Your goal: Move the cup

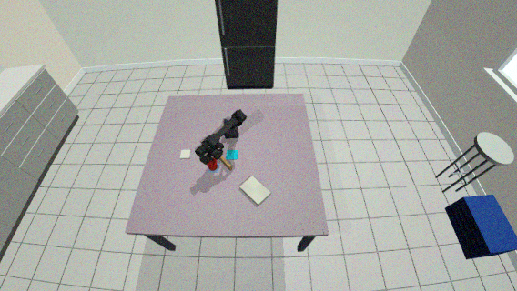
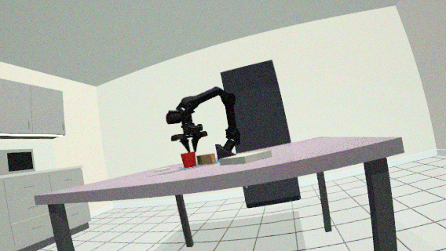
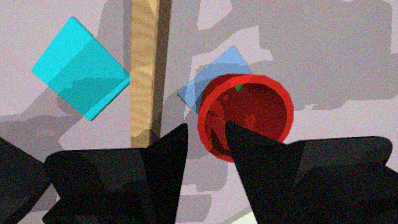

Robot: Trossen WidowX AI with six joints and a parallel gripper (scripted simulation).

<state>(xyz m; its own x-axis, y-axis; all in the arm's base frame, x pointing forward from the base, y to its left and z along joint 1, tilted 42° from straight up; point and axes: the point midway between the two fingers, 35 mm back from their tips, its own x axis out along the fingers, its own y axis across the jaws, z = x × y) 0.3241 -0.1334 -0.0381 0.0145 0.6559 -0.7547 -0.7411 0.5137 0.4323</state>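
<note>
The red cup [image 1: 212, 165] [image 2: 188, 160] [image 3: 286, 117] stands upright on the light blue pad [image 3: 226, 61]. In the wrist view a green marble [image 3: 239, 87] shows inside the cup; other marbles in it are hard to tell apart. The cyan pad [image 1: 232, 155] [image 3: 70, 55] lies on the other side of the wooden block, with nothing on it. My gripper [image 2: 191, 151] [image 3: 206, 127] points down at the cup's rim, partly open and empty. In the wrist view one fingertip overlaps the cup's mouth and the other is outside its near wall. The exact height of the tips over the rim is unclear.
A wooden block [image 1: 226, 163] [image 2: 206, 159] [image 3: 144, 65] lies between the cup and the cyan pad. A pale flat book-like slab [image 1: 255, 190] [image 2: 246, 158] lies farther off on the table [image 1: 282, 136]. A small white square [image 1: 185, 154] lies on the cup's other side.
</note>
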